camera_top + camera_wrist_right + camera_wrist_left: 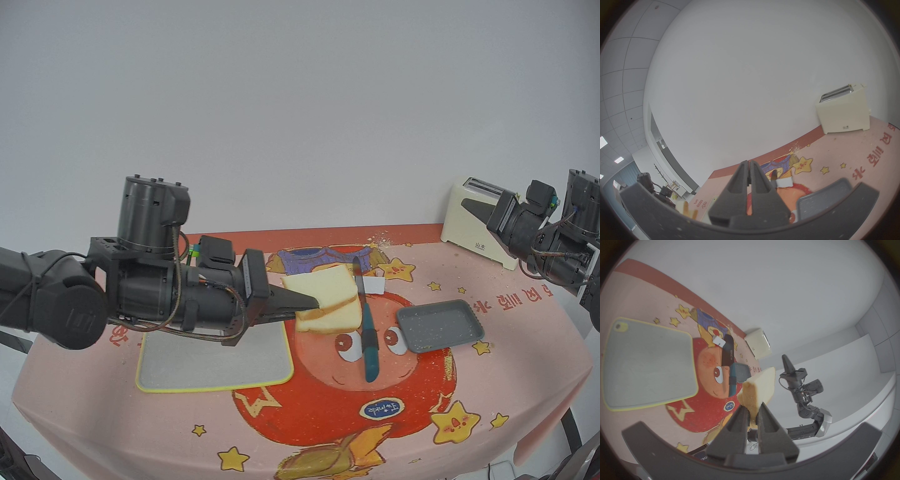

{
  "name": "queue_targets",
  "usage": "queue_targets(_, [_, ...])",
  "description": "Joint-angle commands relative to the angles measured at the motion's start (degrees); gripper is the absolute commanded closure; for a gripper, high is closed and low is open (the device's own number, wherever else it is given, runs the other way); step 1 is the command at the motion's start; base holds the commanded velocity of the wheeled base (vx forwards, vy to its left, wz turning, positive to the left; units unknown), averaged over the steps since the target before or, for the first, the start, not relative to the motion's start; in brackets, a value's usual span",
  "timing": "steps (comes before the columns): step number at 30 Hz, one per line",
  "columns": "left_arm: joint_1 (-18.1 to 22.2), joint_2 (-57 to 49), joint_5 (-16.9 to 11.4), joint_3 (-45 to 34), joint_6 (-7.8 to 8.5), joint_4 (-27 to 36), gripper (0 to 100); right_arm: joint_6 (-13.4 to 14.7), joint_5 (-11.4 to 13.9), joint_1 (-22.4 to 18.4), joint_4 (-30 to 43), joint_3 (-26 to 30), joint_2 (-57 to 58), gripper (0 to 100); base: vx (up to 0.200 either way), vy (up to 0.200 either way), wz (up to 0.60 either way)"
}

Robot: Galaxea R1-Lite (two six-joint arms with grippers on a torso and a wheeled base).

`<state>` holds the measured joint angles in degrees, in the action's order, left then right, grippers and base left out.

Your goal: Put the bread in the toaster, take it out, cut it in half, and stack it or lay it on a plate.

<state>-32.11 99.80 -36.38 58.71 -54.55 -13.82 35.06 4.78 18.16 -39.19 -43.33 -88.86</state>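
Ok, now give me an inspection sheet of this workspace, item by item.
Surface: table under a cartoon-print cloth.
Job's things: bread held above the cloth, beside the knife; toaster at the far right corner; grey plate right of the knife; cutting board at the left.
Clutter: crumbs near the far edge; small white block under the knife blade.
Hands: left hand shut on the bread; right hand shut, holding nothing, raised before the toaster.
Cables: wrist cables looped along the arms, off the table.
Surroundings: plain white wall.
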Motion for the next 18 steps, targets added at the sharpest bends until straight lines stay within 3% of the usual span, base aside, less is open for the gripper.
queue_targets(1, [-0.5,5.84,-0.19,3.34,0.06,-0.06,100,0.71,0.06,-0.5,-0.01,2.9,1.67,100,0.0,-0.2,0.0])
queue_targets(15, [-0.59,16.39,-0.1,12.83,-0.2,-0.06,100,0.54,0.14,-1.73,0.08,7.11,10.37,100,0.0,-0.2,0.0])
queue_targets(18, [-0.67,18.76,-0.19,14.5,-0.2,-0.06,100,0.27,0.14,-1.38,0.08,7.2,10.28,100,0.0,0.0,0.0])
